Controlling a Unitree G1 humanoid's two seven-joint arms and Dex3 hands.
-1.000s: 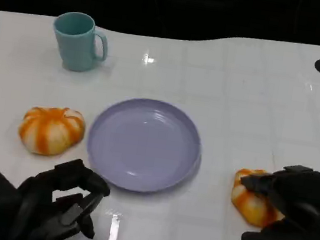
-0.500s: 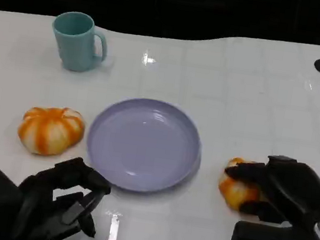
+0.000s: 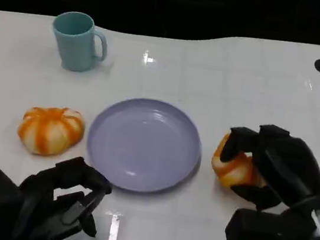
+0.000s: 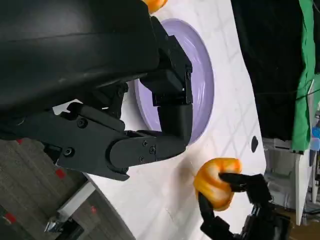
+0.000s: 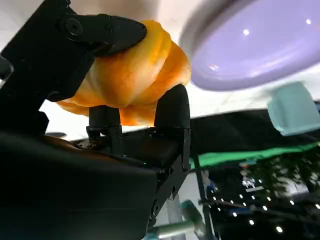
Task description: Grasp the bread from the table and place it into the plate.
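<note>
Beside the plate (image 3: 144, 145), bread (image 3: 232, 163) clamped between right hand (image 3: 273, 166) fingers (image 5: 172, 112)

The right hand (image 3: 273, 166) is gripping the orange-and-white striped bread roll (image 3: 232, 164) at 4 o'clock. The left hand (image 3: 62, 199) is resting at 7 o'clock, fingers curled, holding nothing.

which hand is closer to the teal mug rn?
Left. The left hand sits at the table's near edge, on the teal mug's side. The right hand is across the plate, gripping a bread.
</note>
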